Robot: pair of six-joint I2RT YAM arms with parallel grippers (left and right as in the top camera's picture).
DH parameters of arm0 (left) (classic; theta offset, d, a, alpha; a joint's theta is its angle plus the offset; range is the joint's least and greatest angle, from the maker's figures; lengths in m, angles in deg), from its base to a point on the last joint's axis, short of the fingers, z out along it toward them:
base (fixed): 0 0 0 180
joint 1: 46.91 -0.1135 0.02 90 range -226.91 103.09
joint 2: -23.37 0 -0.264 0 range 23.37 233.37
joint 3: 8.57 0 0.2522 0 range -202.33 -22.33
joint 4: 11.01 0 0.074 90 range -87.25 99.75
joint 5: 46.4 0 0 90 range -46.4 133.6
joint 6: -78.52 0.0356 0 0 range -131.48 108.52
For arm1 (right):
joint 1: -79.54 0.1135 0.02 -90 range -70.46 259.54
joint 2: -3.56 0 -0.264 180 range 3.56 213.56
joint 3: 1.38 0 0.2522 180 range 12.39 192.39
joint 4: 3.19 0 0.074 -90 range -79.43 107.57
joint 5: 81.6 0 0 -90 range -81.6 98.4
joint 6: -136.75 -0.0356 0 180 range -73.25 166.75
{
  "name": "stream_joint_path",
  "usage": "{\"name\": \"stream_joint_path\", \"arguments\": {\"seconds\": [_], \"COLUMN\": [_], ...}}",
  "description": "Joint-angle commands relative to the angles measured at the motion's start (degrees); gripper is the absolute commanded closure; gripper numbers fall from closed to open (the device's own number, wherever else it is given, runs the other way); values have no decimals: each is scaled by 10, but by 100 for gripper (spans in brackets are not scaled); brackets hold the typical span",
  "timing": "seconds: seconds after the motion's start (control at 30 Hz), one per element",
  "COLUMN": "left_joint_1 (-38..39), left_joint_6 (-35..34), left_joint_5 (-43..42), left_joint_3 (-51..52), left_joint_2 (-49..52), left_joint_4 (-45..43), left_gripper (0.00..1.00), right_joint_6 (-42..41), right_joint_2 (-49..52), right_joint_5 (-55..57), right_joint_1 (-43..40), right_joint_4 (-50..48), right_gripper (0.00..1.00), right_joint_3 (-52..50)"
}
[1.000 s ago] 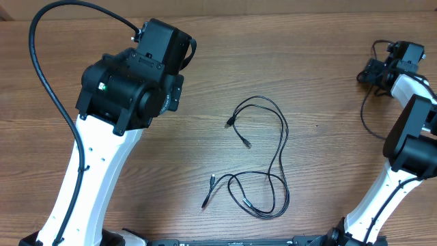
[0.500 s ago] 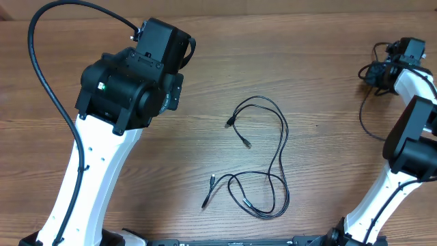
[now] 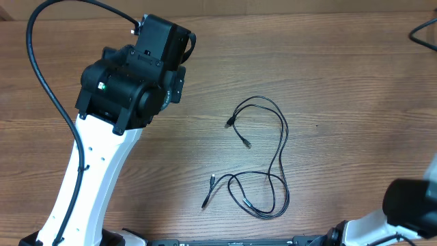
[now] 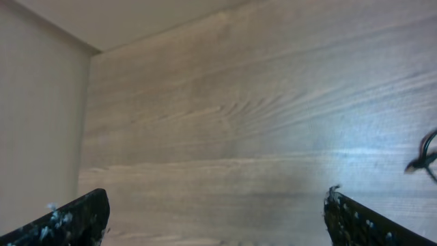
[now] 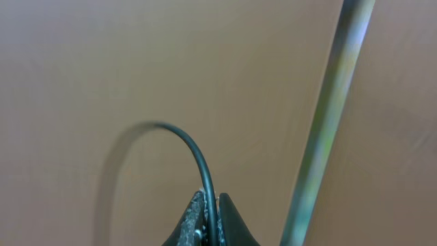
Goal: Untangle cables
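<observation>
Black wire (image 5: 194, 154) is sitting pinched between the closed jaws of the right gripper (image 5: 210, 222). Meanwhile the left gripper (image 4: 215, 212) is gaping wide, holding nothing.

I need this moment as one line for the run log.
left gripper open, empty | right gripper shut, outside overhead view | cables looped on table, untouched

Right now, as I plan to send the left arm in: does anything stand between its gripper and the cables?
Nothing visible does. The left gripper, open, hangs over bare table, and the cables lie loose at the table's middle, with only wood grain between them in the overhead and wrist views.
</observation>
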Motion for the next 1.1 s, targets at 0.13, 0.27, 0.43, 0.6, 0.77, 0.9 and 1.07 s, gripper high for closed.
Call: {"name": "stream_joint_path", "arguments": {"seconds": [0.13,0.27,0.43,0.6,0.77,0.9,1.07], "left_joint_1": [-3,-3,-3,-3,-3,-8,-34], "left_joint_6": [94,99,99,99,99,101,101], "left_joint_5": [12,12,12,11,12,12,-6], "left_joint_3": [-5,-5,-5,-5,-5,-5,-5], "left_joint_2": [2,2,2,2,2,2,4], "left_joint_4": [-48,-57,-58,-65,-64,-81,-105], "left_gripper": [0,0,0,0,0,0,0], "right_joint_6": [-1,-99,-156,-119,-98,-96,-96], "right_joint_2": [61,118,140,140,140,183,265], "right_joint_5": [-68,-147,-211,-203,-125,-125,-126], "right_joint_1": [-93,-154,-177,-177,-183,-198,-204], "right_joint_4": [-64,-117,-225,-227,-252,-239,-165], "right_gripper": [96,96,96,96,96,96,96], "right_joint_3": [2,28,98,220,259,259,258]}}
